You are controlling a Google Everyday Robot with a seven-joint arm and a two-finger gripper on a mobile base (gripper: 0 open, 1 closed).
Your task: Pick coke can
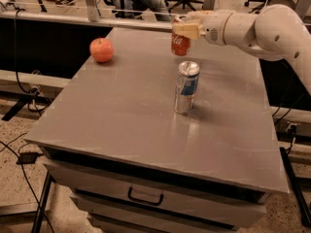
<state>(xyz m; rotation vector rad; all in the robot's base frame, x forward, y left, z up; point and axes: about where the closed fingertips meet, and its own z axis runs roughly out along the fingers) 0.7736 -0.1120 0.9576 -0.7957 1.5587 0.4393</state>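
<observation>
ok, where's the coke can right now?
In the camera view, far side of the table, right of centre: the coke can is gripped at its top by the hand, just behind the silver-and-blue can; the apple lies further left.

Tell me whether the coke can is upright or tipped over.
Upright: the coke can shows vertical sides, with the gripper closed around its top.
</observation>
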